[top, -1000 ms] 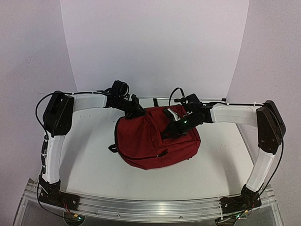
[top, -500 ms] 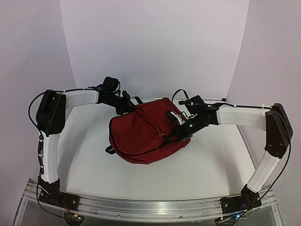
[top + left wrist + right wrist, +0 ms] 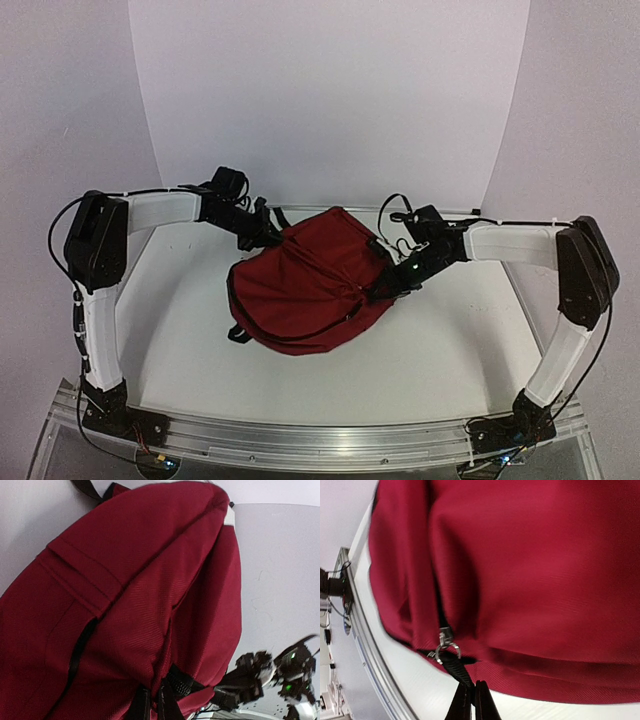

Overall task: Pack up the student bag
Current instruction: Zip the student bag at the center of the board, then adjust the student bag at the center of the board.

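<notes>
The right gripper (image 3: pixel 471 701), fingers pressed together on the black zip pull (image 3: pixel 460 669), holds the zip at the right side, while the left gripper (image 3: pixel 152 705) pinches the far-left top edge, seemingly as an anchor, of the student bag (image 3: pixel 300 290) lying mid-table (image 3: pixel 460 335).

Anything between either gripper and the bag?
Nothing visible: the right gripper has its jaws shut on the black zip pull of the student bag, and the left gripper sits against its far edge.
</notes>
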`<state>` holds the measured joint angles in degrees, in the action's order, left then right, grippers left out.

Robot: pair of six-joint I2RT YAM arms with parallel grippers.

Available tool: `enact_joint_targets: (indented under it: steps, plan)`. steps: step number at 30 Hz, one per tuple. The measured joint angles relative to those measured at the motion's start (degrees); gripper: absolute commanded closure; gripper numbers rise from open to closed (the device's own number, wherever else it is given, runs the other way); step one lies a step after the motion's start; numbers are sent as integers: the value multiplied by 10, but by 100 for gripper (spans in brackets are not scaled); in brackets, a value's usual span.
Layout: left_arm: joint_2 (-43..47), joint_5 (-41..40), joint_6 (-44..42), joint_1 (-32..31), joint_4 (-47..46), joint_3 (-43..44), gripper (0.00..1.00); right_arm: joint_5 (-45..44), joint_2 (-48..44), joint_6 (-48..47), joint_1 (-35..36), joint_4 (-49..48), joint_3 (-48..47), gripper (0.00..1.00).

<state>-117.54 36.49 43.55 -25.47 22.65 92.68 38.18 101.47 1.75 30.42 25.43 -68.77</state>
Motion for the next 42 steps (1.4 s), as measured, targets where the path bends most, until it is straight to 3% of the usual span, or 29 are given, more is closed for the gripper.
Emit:
enact_joint_targets:
  steps: [4, 5, 8, 10, 13, 22, 31, 35, 38, 42]
  plan:
    - [40, -25, -53, -26, 50, -28, 93, -1, 24, -21, -52, 19, -29, 96]
    - [49, -31, -62, -34, 58, -33, 81, -2, 32, -26, -64, 27, -41, 91]
    - [73, -37, -79, -55, 87, -52, 52, -27, 50, -42, -93, 57, -84, 52]
    - [92, -40, -82, -58, 99, -67, 37, -42, 54, -47, -111, 76, -106, 32]
    - [127, -65, -81, -54, 115, -95, 27, -44, 50, -61, -131, 99, -121, 24]
    - [178, -113, -80, -10, 123, -137, 29, -12, 27, -58, -129, 146, -50, 27]
    - [35, -107, -109, 14, 128, -33, 26, 11, 138, -38, -169, 109, -85, 23]
    - [-9, -77, -117, 14, 124, -8, 33, 46, 170, -17, -169, 99, -101, 26]
    - [-14, -50, -115, 15, 108, -10, 50, 78, 181, -1, -169, 80, -111, 36]
    - [-14, -12, -100, 14, 66, -28, 73, 130, 195, 24, -167, 55, -116, 78]
